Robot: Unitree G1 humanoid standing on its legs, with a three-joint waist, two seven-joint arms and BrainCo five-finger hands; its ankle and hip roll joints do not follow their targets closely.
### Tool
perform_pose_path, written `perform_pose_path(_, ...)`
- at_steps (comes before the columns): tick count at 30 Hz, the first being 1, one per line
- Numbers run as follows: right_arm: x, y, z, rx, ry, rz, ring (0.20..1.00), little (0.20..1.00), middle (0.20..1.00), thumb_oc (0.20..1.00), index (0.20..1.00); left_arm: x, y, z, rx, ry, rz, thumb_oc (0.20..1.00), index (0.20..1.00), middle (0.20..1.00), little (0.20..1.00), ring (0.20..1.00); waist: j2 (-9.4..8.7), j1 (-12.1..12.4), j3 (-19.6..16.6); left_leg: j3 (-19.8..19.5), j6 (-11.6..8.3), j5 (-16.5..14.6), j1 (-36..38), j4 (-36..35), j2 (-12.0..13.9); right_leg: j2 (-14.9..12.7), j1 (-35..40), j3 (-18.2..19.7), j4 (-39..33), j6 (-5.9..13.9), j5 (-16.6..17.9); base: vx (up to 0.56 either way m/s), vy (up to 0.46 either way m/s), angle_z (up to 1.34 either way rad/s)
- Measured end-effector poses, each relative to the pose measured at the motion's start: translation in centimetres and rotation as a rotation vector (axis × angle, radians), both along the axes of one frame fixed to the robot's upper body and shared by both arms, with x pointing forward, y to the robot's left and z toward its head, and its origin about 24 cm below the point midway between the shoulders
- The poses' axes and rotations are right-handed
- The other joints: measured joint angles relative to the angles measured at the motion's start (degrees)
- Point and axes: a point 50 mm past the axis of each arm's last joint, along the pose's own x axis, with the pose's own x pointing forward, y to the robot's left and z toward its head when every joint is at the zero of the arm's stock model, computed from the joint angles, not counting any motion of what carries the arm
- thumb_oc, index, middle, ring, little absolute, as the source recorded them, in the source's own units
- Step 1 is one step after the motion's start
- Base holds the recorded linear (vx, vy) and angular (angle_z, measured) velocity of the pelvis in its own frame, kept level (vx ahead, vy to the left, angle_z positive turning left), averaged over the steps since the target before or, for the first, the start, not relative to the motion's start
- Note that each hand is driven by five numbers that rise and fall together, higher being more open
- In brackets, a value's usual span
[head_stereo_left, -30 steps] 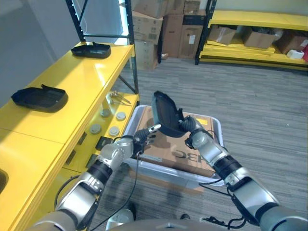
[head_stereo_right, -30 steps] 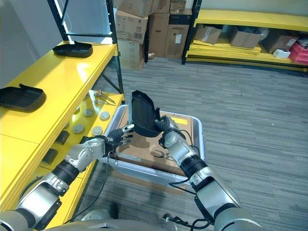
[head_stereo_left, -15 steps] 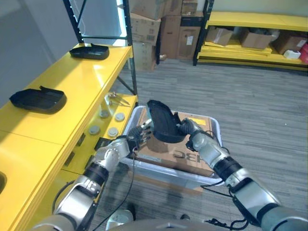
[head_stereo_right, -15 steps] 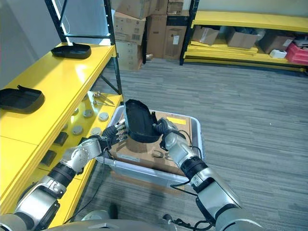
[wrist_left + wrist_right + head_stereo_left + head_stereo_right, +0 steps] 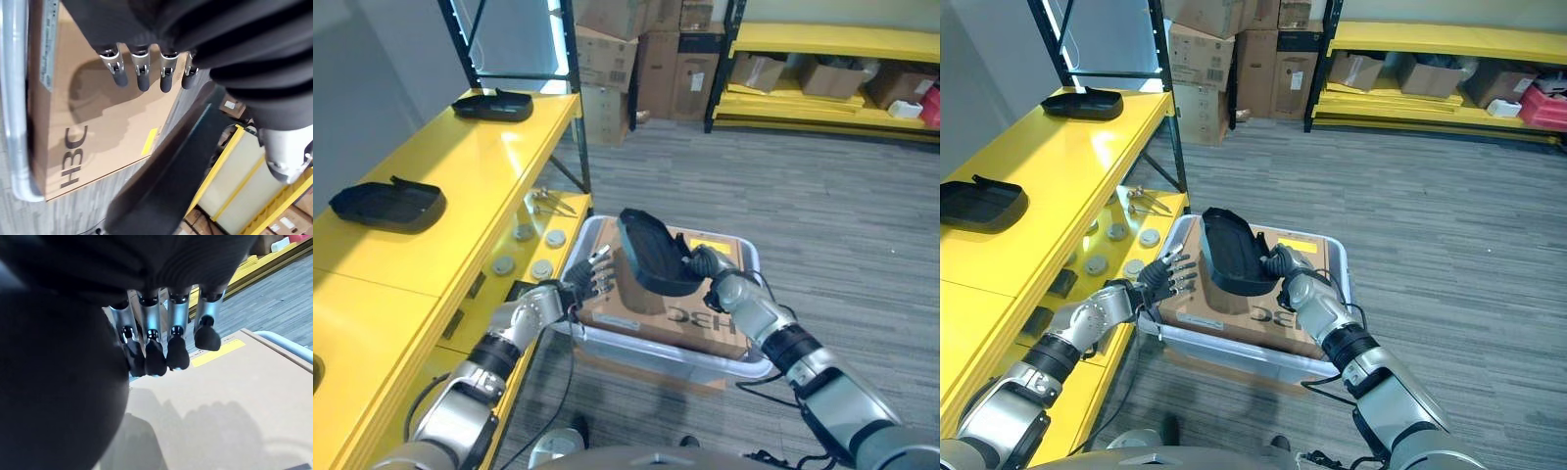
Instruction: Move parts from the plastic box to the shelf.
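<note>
1. The right hand [image 5: 705,262] reaches over the pale plastic box [image 5: 749,364] with its fingers [image 5: 146,355] curled round a black, shallow moulded plastic part [image 5: 651,253], held tilted above the closed brown cardboard carton [image 5: 656,313] in the box.
2. The left hand [image 5: 587,282] hovers by the box's near-left rim, its fingers [image 5: 142,73] straight and released, just short of the part.
3. Two similar black parts [image 5: 386,203] [image 5: 492,103] lie well apart on the yellow shelf [image 5: 460,166]; round metal discs [image 5: 524,250] rest on the level below.

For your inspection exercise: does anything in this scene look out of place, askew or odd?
Nothing looks damaged or spilled. The one thing askew is the black part, tilted above the cardboard in the plastic box, gripped by the right hand alone; the left hand is open beside it.
</note>
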Motion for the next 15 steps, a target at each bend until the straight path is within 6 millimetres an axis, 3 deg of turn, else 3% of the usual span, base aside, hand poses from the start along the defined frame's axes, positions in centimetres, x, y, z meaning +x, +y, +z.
perform_pose_path(8, -0.1, 1.4, -0.2, 0.025, 0.006, 0.031, 0.200, 0.200, 0.200, 0.200, 0.200, -1.7, -2.1, -1.2, 0.063, 0.067, -0.162, 1.000, 1.000, 1.000, 1.000, 1.000, 0.11, -0.12, -0.07, 0.06, -0.12, 0.39, 0.45, -1.04, -0.01, 0.07, 0.14, 0.00, -0.44, -0.01, 0.15, 0.00, 0.000, 0.00)
perform_pose_path(15, -0.2, 1.7, -0.5, 0.016, 0.018, 0.045, 0.200, 0.200, 0.200, 0.200, 0.200, -1.9, -2.9, -1.1, 0.038, 0.076, -0.149, 1.000, 1.000, 1.000, 1.000, 1.000, 0.10, 0.14, -0.07, 0.03, -0.18, 0.48, 0.83, -1.34, -0.04, 0.03, 0.33, -0.06, -0.49, 0.00, 0.13, 0.00, 0.000, 0.00)
